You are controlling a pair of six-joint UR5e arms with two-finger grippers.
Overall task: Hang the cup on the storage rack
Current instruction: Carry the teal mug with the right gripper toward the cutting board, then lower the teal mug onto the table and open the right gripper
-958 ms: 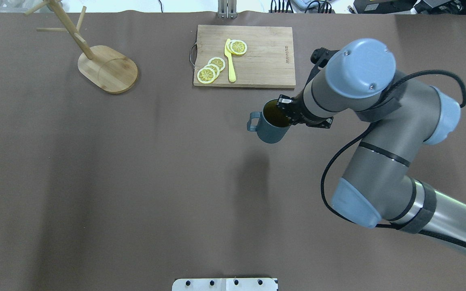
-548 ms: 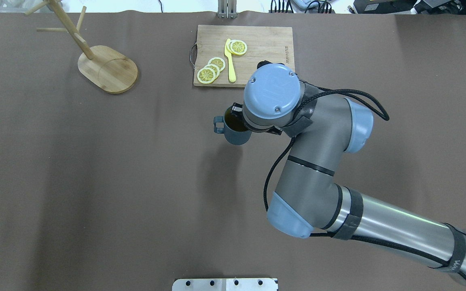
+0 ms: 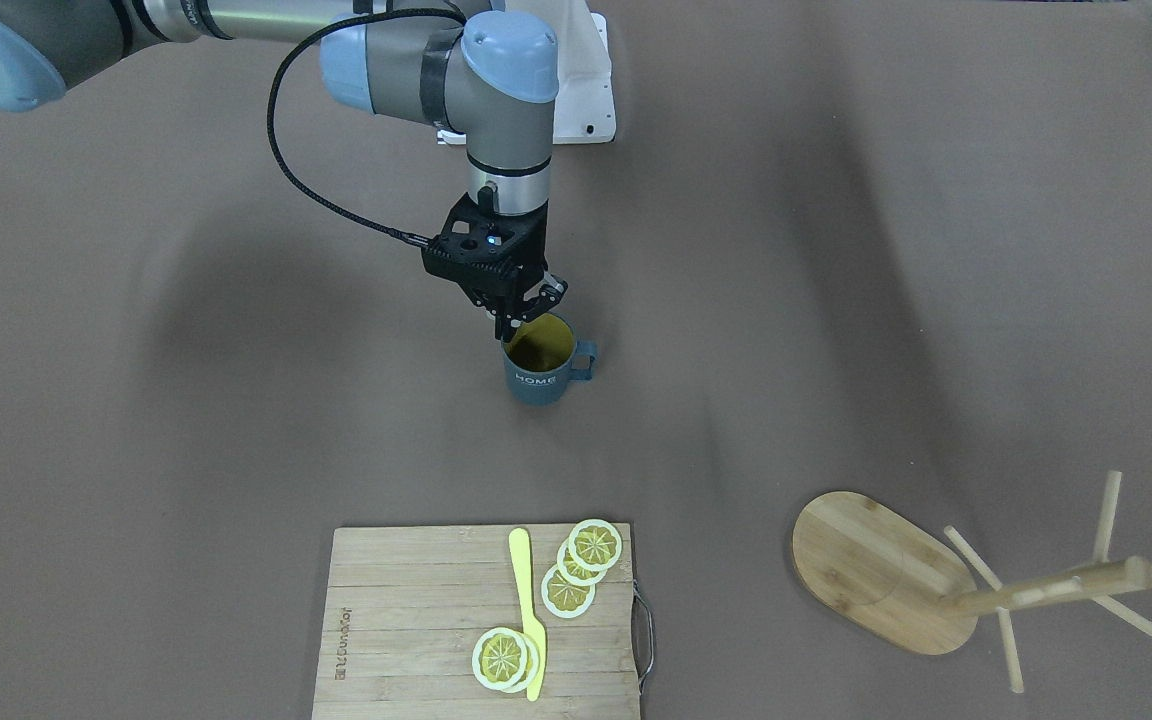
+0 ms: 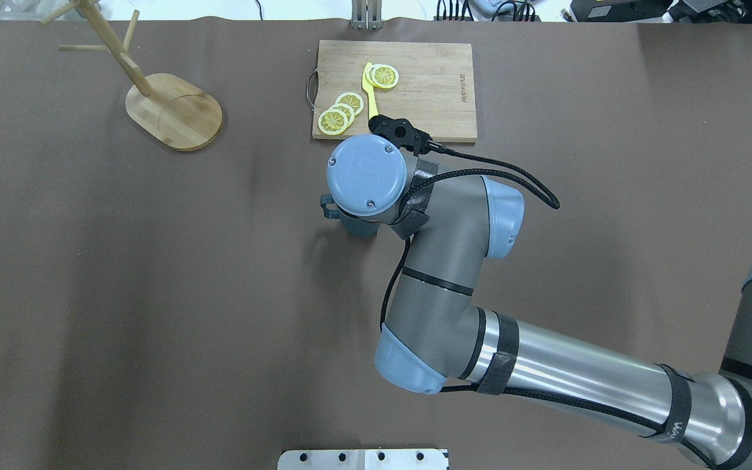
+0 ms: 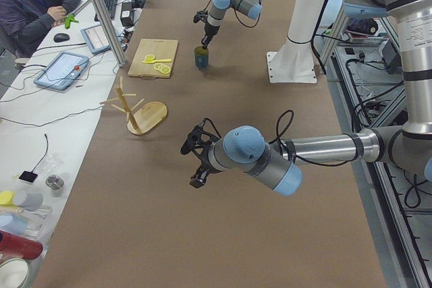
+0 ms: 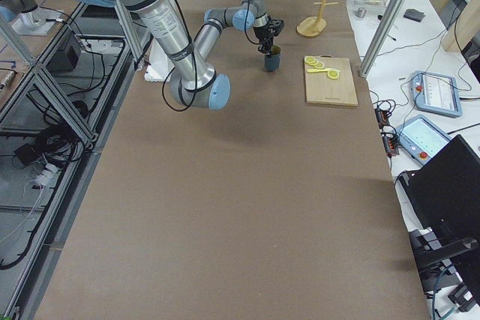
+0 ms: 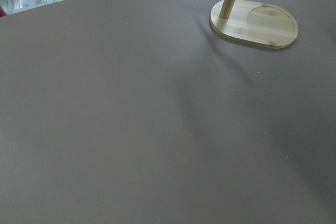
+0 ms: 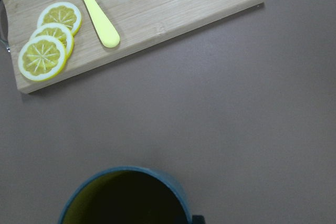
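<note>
1. Front-facing: right gripper (image 3: 524, 318) clamps its fingers on the rim of the cup (image 3: 539, 378) at frame centre. The storage rack (image 3: 876, 570) is lower right, well apart.
2. Overhead: the cup is mostly hidden under the wrist, its handle poking left.
3. Exterior left: left gripper (image 5: 196, 163) is mid-frame; finger opening cannot be told.
4. Right wrist: cup rim at bottom edge, cutting board (image 8: 173, 3) at top.

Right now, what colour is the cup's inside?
The cup is yellow-green inside, clearest in the front-facing view.
</note>
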